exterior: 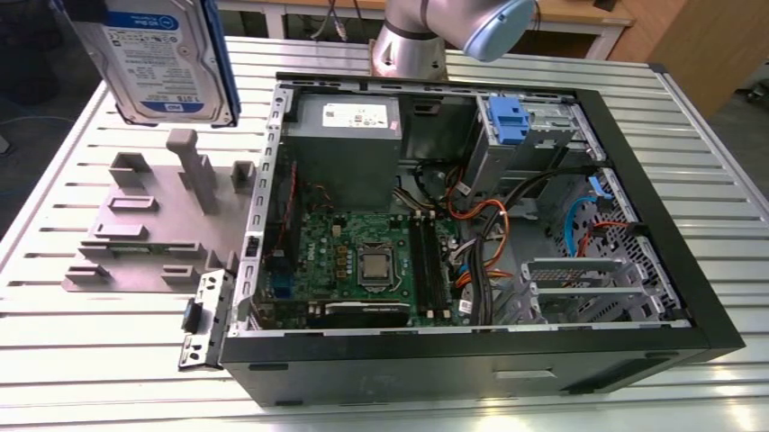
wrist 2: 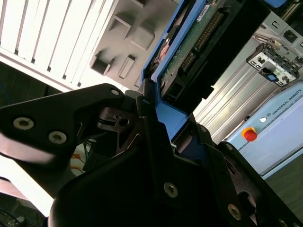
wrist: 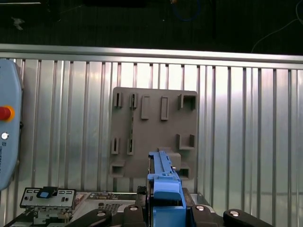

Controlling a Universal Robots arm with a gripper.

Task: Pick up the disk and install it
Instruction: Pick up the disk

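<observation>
**A:** Exterior view, starting at its left. Where's the disk (exterior: 162, 58)?

**B:** High at the exterior view's left, lifted off the worktop (exterior: 72, 360). It hangs apart from the grey slotted stand (exterior: 162, 220) below it. The label faces the camera and the blue rail runs along its edge.

**A:** Gripper?

**B:** In the second wrist view the gripper (wrist 2: 154, 106) is clamped on the disk's blue rail. The first wrist view has the same rail between the gripper's links, with the stand underneath.

**A:** Step in hand?

**B:** My judgement is a carry toward the open computer case (exterior: 481, 360), right of the stand. To do it well, hold firm on the rail and don't let the disk tilt. Pass well over the stand's tall post and the case's near wall. Square the rail with the empty metal cage at the case's near right, which looks like the drive bay.

**A:** Counts?

**B:** One disk, one stand, one case, one power-supply box (exterior: 348, 126), one arm (exterior: 415, 45), one gripper.
</observation>
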